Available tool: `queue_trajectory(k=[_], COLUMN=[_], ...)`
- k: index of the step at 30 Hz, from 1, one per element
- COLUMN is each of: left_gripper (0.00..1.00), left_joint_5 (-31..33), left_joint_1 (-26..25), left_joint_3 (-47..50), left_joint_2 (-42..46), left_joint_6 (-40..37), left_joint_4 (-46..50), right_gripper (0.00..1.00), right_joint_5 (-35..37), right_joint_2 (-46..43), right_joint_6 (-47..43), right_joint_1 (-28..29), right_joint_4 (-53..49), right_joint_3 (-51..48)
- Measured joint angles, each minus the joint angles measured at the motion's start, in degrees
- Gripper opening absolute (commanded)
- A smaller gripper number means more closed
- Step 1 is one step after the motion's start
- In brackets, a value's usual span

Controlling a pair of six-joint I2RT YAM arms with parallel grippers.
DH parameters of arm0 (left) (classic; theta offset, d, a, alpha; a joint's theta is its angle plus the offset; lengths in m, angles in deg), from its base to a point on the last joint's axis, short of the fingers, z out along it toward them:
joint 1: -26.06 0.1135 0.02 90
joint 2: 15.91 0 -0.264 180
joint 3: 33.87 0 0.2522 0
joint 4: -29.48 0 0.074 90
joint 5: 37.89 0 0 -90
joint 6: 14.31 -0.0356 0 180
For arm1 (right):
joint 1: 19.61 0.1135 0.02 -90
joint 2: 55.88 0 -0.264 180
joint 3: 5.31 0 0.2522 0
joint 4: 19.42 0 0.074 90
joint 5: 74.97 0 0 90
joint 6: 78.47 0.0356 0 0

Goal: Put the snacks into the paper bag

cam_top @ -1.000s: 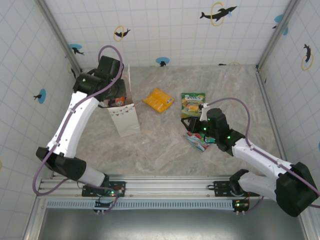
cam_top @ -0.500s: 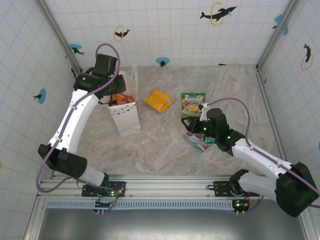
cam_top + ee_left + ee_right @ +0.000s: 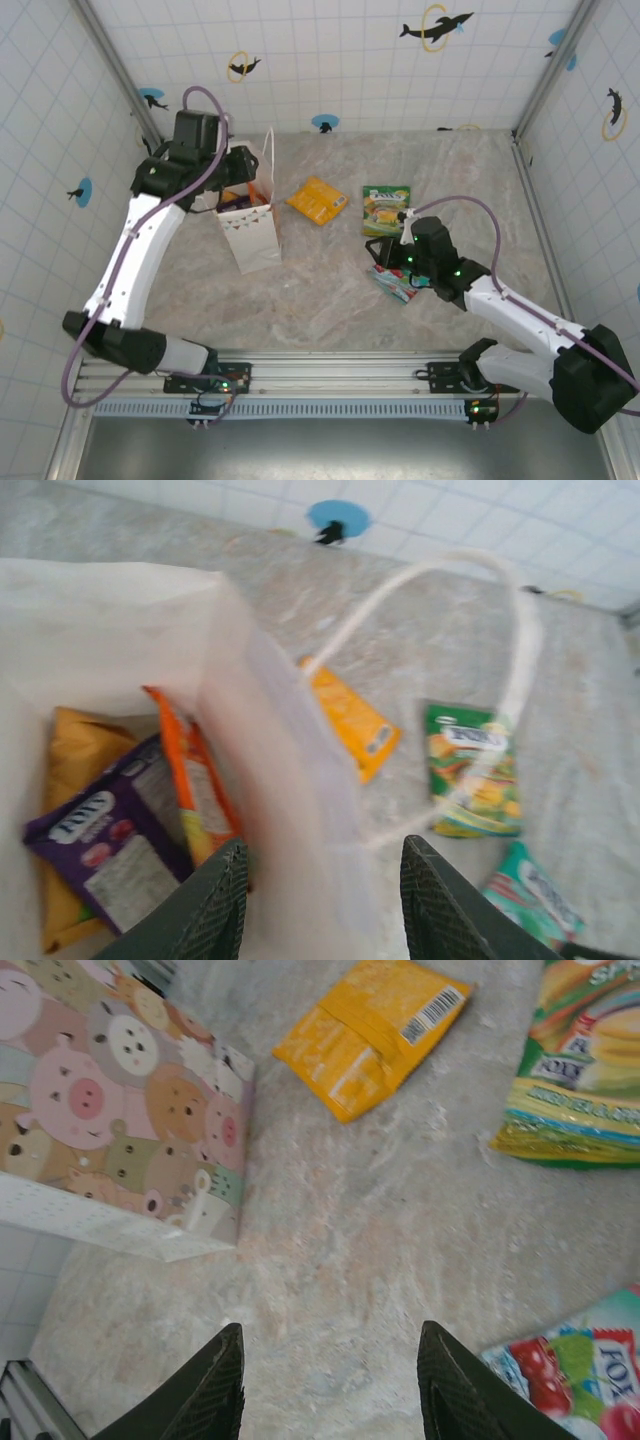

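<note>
My left gripper has just opened and lifted off the paper bag. The orange packet now lies inside it beside the purple packet. Right of the bag, my right gripper stays open and empty by the teal packet; three remain outside.

White arms — black joints, purple cables

Paper bag matt; snacks glossy plastic film; table smooth, marble-look.
</note>
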Motion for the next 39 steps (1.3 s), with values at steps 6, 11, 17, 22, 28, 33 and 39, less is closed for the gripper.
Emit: queue_trajectory(k=[6, 11, 17, 22, 28, 33, 39], left_gripper=[0.47, 0.47, 0.46, 0.45, 0.45, 0.44, 0.44], left_joint_5=[-12.92, -23.78, -32.65, -33.64, -29.90, -24.61, -19.15], left_joint_1=[0.00, 0.00, -0.02, -5.07, -16.39, -22.49, -28.48], left_joint_3=[10.12, 21.07, 31.15, 32.44, 30.93, 27.89, 22.05], left_joint_2=[8.59, 12.68, 16.31, 16.20, 10.93, 5.05, -3.85], left_joint_6=[-1.16, 0.20, 5.05, 6.16, 5.14, 3.93, 3.10], left_joint_4=[-6.75, -16.52, -28.30, -32.89, -32.48, -30.58, -28.65], right_gripper=[0.48, 0.47, 0.47, 0.47, 0.49, 0.49, 0.49], right_joint_5=[1.40, 0.22, -4.20, -7.23, -9.18, -10.84, -13.46], right_joint_2=[-3.13, -8.20, -11.21, -11.15, -11.74, -13.49, -14.25], right_joint_6=[2.54, 7.15, 12.55, 13.92, 12.28, 9.27, 6.69], right_joint_1=[-3.50, -10.93, -16.83, -21.42, -26.08, -30.56, -33.59], right_joint_4=[-8.26, -10.10, -7.72, -6.25, -6.10, -8.28, -10.12], right_joint_3=[-0.13, -6.40, -17.81, -20.37, -20.37, -20.37, -20.37])
